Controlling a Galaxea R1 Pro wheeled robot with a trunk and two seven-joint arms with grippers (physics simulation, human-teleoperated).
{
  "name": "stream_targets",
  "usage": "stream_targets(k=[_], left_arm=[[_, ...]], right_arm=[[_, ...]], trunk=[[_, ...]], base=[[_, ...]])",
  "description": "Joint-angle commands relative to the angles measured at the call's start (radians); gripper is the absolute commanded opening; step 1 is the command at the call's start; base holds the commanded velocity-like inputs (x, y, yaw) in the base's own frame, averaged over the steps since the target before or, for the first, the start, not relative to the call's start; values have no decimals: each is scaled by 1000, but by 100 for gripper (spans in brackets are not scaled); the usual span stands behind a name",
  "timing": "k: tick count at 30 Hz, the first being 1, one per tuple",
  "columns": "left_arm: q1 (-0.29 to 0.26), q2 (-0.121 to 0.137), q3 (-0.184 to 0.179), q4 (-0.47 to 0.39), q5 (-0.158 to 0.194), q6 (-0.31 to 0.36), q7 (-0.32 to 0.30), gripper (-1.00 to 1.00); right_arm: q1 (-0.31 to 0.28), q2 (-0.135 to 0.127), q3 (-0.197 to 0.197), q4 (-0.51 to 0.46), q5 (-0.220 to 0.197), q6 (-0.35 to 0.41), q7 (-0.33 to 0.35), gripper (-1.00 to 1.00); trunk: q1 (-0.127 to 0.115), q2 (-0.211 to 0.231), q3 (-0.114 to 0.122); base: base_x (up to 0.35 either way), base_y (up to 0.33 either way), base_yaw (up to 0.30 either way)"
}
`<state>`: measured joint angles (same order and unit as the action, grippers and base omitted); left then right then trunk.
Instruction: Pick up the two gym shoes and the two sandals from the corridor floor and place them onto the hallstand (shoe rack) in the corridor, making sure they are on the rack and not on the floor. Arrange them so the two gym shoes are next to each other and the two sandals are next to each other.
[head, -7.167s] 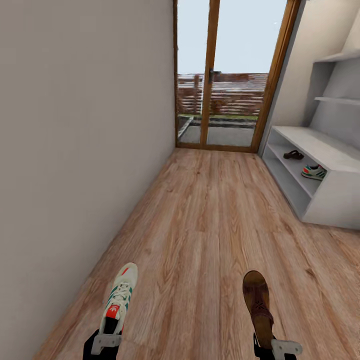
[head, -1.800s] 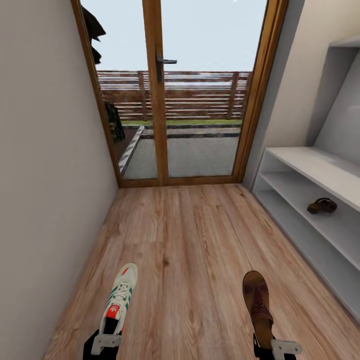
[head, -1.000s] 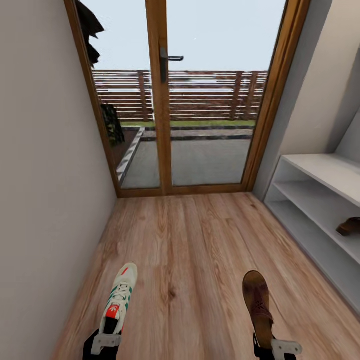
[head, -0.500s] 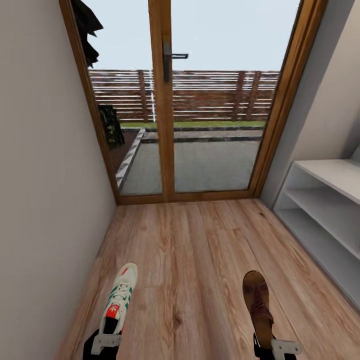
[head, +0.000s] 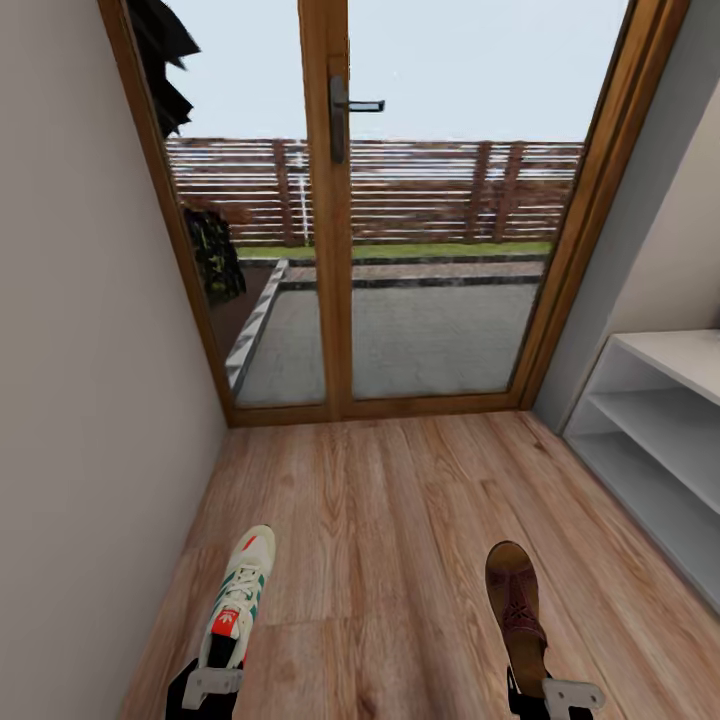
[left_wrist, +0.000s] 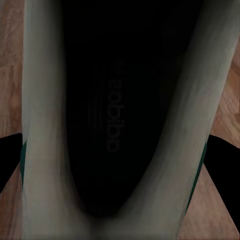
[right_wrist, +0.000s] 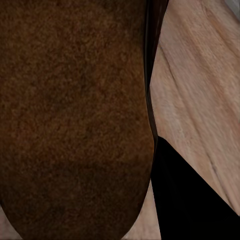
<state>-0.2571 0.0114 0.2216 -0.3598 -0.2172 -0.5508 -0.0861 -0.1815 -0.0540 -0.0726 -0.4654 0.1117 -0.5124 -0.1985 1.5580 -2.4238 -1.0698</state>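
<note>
My left gripper (head: 212, 682) is shut on the heel of a white gym shoe (head: 238, 597) with green stripes and a red tongue tab, held above the corridor floor (head: 400, 520). Its dark inside (left_wrist: 112, 115) fills the left wrist view. My right gripper (head: 560, 695) is shut on a dark brown sandal (head: 515, 600), whose tan-brown footbed (right_wrist: 75, 115) sits close in the right wrist view. The hallstand (head: 655, 430) shows at the right edge, its bench top and two lower shelves bare in the visible part. The other gym shoe and sandal are out of view.
A wood-framed glass door (head: 400, 210) with a dark handle (head: 345, 115) closes the corridor straight ahead. A plain wall (head: 90, 400) runs along the left. The wood floor lies open between the wall and the rack.
The whole view has shifted as I rolled toward the door: it looms larger, and the rack slid to the right edge with its shoes passing out of view. Both grippers keep their shoes.
</note>
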Motion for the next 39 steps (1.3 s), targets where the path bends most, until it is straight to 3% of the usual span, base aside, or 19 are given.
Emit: stream_targets(k=[1,18,27,39], left_arm=[[-1,-1,8,0,-4,-3,-9,-100],[-1,-1,8,1,-4,-3,-9,-100],[-1,-2,7,0,-5,-3,-10,-100],[-1,-1,8,0,-5,-3,-9,-100]], right_arm=[[-1,0,-3,1,8,-2,-4,-100],[-1,0,-3,1,8,-2,-4,-100],[-1,1,-3,1,8,-1,-4,-100],[-1,1,-3,1,8,-1,-4,-100]], trunk=[[0,0,-1],[0,0,6],[0,0,10],[0,0,17]], base=[[335,106,-164],[335,106,-241],[320,-33,-255],[91,-21,-255]])
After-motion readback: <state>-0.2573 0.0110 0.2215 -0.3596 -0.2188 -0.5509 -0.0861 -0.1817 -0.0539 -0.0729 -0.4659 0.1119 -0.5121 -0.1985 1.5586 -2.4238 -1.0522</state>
